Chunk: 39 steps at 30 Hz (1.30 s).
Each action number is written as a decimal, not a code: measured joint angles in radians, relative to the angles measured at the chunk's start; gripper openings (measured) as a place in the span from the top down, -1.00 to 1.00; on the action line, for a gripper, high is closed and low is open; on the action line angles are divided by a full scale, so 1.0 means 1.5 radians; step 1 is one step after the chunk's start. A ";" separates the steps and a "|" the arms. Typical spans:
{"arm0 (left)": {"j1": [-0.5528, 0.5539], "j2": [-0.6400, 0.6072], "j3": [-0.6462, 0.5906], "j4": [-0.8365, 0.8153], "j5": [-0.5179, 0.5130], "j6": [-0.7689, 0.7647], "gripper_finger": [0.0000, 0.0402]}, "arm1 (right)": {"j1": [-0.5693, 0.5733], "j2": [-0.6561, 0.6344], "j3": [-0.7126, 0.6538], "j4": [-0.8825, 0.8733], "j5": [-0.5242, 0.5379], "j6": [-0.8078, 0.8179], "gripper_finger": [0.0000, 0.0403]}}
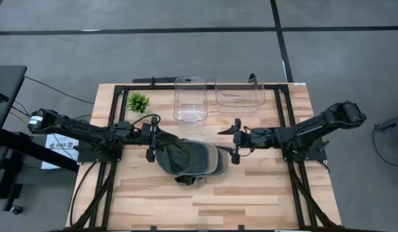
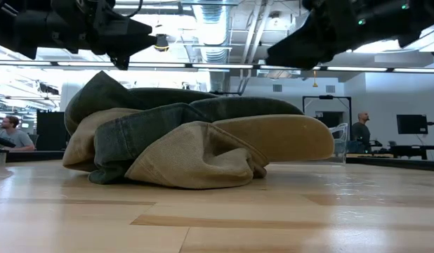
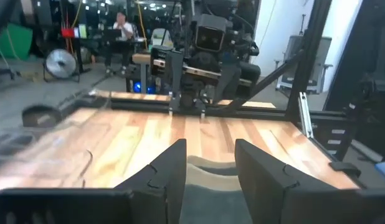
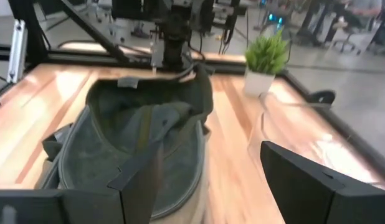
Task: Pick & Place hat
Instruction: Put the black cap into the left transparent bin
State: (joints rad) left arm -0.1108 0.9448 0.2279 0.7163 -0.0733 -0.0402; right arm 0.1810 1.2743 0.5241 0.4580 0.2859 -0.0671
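Observation:
A grey-green hat (image 1: 189, 160) with a tan underside lies crumpled at the table's middle. In the low view, the hat (image 2: 196, 144) rests on its folded lower side with its brim sticking out to one side. My left gripper (image 1: 155, 138) is above the hat's left side, part open. My right gripper (image 1: 236, 140) hovers open just off the hat's right edge and touches nothing. In the right wrist view, the hat (image 4: 136, 143) lies ahead between the wide-apart fingers of the right gripper (image 4: 211, 155). My left gripper holds nothing, with hat cloth showing between its two fingers (image 3: 211, 177). The fingers come in level from the table's left. The whole hat lies on the wood.
Two clear plastic containers (image 1: 190, 98) (image 1: 239, 95) stand at the far edge, with a small potted plant (image 1: 138, 102) to their left. Black frame rails (image 1: 283, 109) run along the table's sides. People show in the room beyond (image 2: 13, 133). Bare wood lies toward the near edge.

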 joint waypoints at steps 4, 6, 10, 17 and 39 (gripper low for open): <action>-0.005 0.028 0.001 0.001 0.000 -0.047 0.33 | 0.000 0.065 0.029 0.002 -0.001 0.028 -0.29; -0.015 0.047 0.005 0.001 0.000 -0.066 0.33 | 0.001 0.098 0.045 0.004 -0.001 0.033 -0.29; -0.051 0.089 0.025 0.004 -0.001 -0.082 0.33 | 0.003 0.157 0.075 0.010 -0.021 0.040 -0.29; -0.111 0.159 0.069 0.007 0.000 -0.082 0.33 | 0.003 0.230 0.123 0.010 -0.076 0.042 -0.29; -0.107 0.183 0.084 0.007 -0.006 -0.081 0.33 | -0.053 0.244 0.135 -0.114 -0.174 0.185 -0.29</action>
State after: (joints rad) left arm -0.2718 1.2194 0.3534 0.7261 -0.0818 -0.1623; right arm 0.1020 1.6409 0.7261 0.2873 0.0251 0.2108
